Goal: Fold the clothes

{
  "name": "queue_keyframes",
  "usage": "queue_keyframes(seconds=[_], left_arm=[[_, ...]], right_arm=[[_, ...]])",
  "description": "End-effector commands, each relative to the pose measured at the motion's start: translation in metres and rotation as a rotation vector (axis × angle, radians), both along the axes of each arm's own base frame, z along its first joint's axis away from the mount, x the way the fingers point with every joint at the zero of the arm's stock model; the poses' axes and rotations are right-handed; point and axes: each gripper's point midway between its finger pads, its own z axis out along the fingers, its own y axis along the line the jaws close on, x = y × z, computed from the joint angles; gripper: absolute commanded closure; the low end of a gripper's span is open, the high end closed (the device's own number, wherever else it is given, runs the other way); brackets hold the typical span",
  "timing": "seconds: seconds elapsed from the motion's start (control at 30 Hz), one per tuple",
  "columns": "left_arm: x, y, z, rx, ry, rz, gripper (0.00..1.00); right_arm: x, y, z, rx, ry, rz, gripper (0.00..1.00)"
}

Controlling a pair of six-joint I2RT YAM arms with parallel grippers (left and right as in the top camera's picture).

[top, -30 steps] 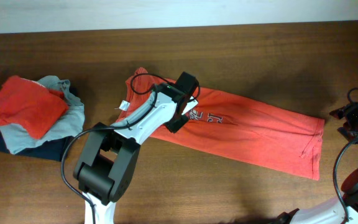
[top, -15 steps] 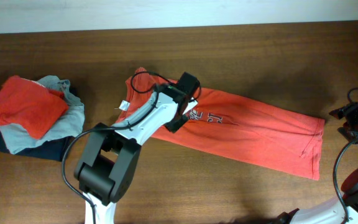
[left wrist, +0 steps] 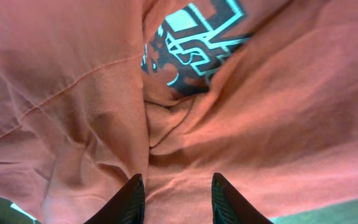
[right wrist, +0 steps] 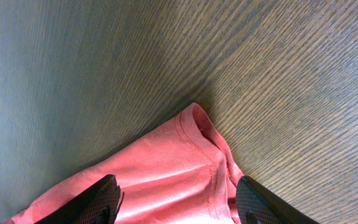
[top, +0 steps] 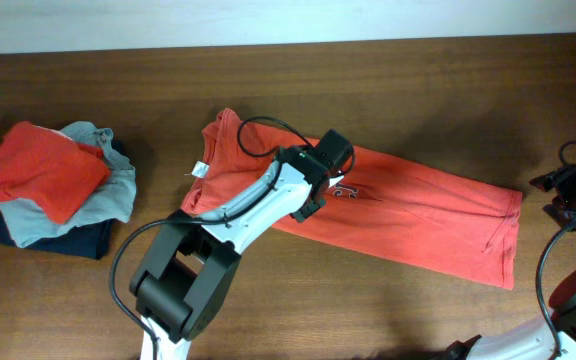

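Between the left gripper's [left wrist: 174,199] parted, released fingers bunches the long orange-red cotton T-shirt [top: 418,215], lettering just beyond. The right gripper's [right wrist: 176,202] fingers spread wide around its hem corner.

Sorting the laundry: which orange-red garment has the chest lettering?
The long T-shirt spread mid-table under the left gripper; the orange-red piece on the pile shows none.

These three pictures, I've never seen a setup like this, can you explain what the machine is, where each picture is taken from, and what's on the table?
Two robot arms work at a wooden table. One picture looks down from above; the other two come from cameras on each wrist. A long orange-red T-shirt lies across the middle, and a pile of clothes sits at the far left. The left hand hovers open over the shirt's chest lettering. The right hand is open over the shirt's hem corner. Neither holds anything.
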Motion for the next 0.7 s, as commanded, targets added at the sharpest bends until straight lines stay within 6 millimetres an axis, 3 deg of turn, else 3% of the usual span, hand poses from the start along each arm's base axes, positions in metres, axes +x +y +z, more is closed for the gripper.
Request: queue_keyframes(seconds=[0.0, 0.23, 0.5, 0.67], left_arm=[[0.013, 0.009, -0.006, -0.002, -0.019, 0.059, 0.65], [0.017, 0.020, -0.034, -0.003, 0.046, 0.095, 0.65], [0.031, 0.011, -0.034, -0.041, -0.007, 0.091, 0.65], [0.043, 0.017, -0.030, -0.020, -0.064, 0.108, 0.68]], right_arm=[[0.004, -0.001, 0.013, -0.017, -0.028, 0.002, 0.35], [0.004, -0.001, 0.013, -0.017, -0.028, 0.003, 0.35], [0.004, 0.000, 0.013, -0.014, -0.025, 0.003, 0.35], [0.003, 0.000, 0.012, -0.012, -0.023, 0.004, 0.35]])
